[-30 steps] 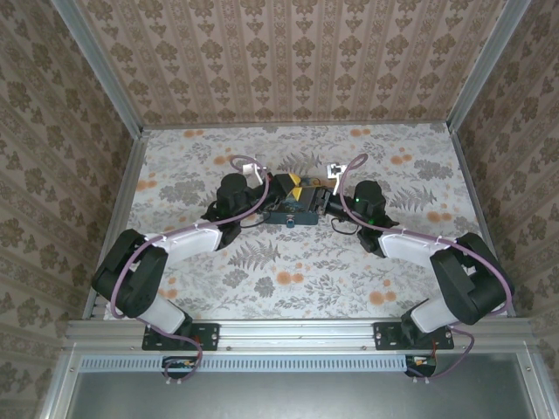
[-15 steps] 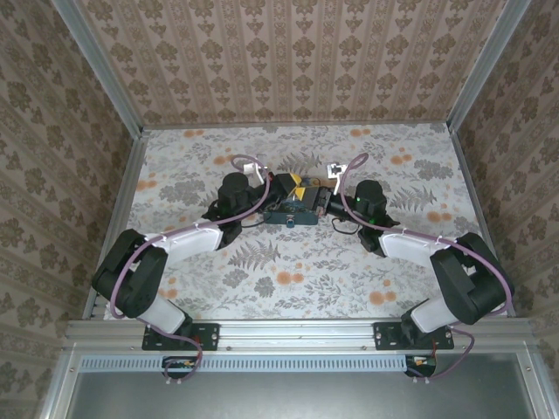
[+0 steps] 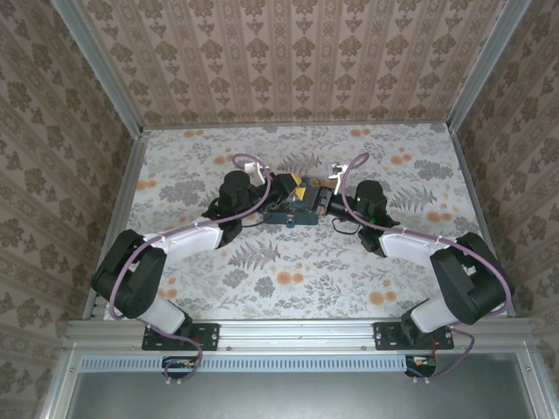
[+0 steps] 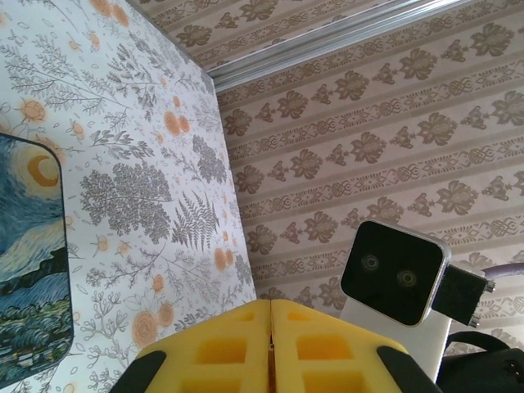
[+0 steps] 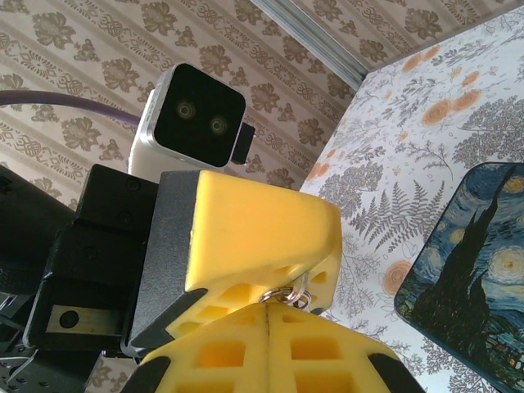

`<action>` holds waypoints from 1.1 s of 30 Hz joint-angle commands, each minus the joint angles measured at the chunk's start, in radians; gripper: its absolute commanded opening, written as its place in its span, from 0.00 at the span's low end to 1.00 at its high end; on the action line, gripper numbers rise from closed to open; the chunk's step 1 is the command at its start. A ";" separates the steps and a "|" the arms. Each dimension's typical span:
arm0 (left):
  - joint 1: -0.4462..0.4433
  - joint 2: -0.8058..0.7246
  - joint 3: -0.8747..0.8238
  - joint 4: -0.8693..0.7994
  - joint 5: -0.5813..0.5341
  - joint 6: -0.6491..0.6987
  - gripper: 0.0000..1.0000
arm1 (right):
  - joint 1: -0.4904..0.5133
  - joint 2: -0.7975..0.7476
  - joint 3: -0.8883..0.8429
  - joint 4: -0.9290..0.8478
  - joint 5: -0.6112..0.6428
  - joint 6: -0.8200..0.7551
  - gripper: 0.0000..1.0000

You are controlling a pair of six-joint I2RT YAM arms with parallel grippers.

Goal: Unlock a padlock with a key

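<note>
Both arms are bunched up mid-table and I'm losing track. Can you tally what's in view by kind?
Grippers: 2, the left gripper and the right gripper, both shut
Wrist cameras: 2, the left wrist camera and the right wrist camera
Painted-print box: 1
Small metal ring, at the right gripper's tips: 1
Total: 6
</note>
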 commanded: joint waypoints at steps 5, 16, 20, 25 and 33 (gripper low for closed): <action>0.017 -0.033 0.012 -0.019 0.023 0.029 0.19 | -0.004 -0.016 -0.011 0.057 -0.021 0.018 0.00; 0.019 -0.022 0.007 -0.011 0.022 0.026 0.00 | -0.010 -0.017 -0.019 0.027 -0.003 0.017 0.00; 0.039 -0.051 -0.023 -0.031 0.012 0.038 0.00 | -0.024 -0.048 -0.018 -0.166 0.051 0.000 0.13; 0.072 -0.129 -0.073 -0.146 -0.004 0.094 0.13 | -0.018 -0.122 -0.011 -0.512 0.088 -0.115 0.47; 0.131 -0.240 -0.141 -0.330 -0.032 0.175 0.67 | 0.052 -0.107 0.034 -0.910 0.230 -0.308 0.55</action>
